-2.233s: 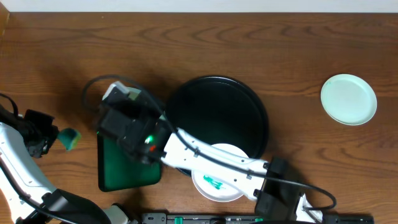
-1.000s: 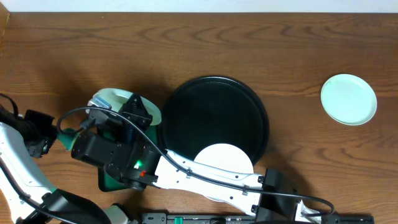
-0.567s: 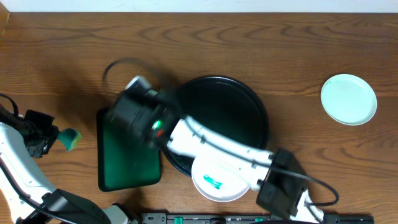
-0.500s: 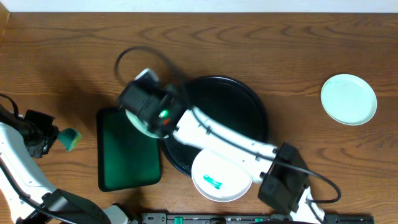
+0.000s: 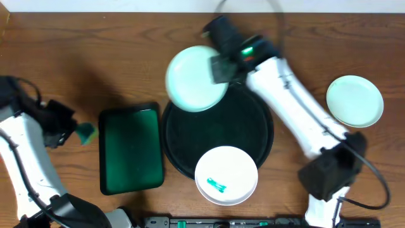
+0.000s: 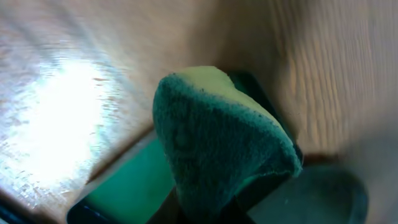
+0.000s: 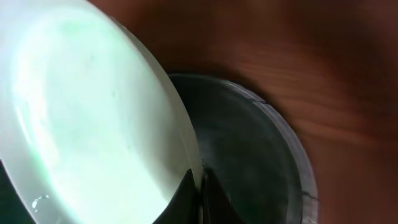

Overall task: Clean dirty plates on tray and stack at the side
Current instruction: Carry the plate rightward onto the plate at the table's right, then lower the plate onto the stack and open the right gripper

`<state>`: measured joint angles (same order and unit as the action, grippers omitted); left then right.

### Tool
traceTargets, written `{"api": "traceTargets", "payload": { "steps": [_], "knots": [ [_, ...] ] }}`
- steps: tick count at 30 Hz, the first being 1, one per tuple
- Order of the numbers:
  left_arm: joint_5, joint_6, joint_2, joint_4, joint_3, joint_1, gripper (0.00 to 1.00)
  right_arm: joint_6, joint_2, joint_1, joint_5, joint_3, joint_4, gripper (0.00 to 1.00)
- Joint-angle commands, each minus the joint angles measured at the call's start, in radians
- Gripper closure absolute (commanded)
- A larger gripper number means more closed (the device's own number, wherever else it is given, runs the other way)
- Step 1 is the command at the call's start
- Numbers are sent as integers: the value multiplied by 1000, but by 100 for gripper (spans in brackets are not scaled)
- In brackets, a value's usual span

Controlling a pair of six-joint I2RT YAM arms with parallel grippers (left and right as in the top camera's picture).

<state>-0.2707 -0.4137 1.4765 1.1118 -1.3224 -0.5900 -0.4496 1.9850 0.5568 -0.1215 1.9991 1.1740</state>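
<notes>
Swung across from the left side of the round black tray (image 5: 209, 136) half a second earlier, the right arm (image 5: 291, 101) now holds a pale-mint plate (image 5: 193, 79) over the tray's far-left rim, seen from overhead. A white plate (image 5: 226, 175) with a teal-green smear lies at the tray's near edge. A third, clean-looking plate (image 5: 355, 101) sits alone on the tabletop (image 5: 76, 57) at far right. A dark-green rectangular tray (image 5: 130, 149) lies just left of the black one.

Left wrist view: the left jaws pinch a green-and-yellow sponge (image 5: 85, 132), which blocks much of the frame, near the green tray's edge.

Right wrist view: the right jaws pinch the pale-mint plate's rim. Its face looks smear-free and hides part of the black tray.
</notes>
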Motion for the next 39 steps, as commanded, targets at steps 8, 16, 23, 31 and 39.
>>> {"api": "traceTargets", "payload": {
  "steps": [8, 16, 23, 31, 39],
  "knots": [
    [86, 33, -10, -29, -2, 394, 93, -32, -69, -429, 33, 18, 217, 99],
    [186, 92, 31, -21, -2, 653, 93, -56, -69, -740, 34, 6, 299, 99],
    [212, 92, 79, -21, -2, 711, 93, -103, -69, -978, -138, -68, 367, 99],
    [212, 92, 87, -21, -2, 711, 93, -121, -69, -1179, -53, -320, 193, 99],
    [212, 92, 87, -20, -2, 711, 93, -110, -69, -1189, 65, -463, 6, 99]
  ]
}}
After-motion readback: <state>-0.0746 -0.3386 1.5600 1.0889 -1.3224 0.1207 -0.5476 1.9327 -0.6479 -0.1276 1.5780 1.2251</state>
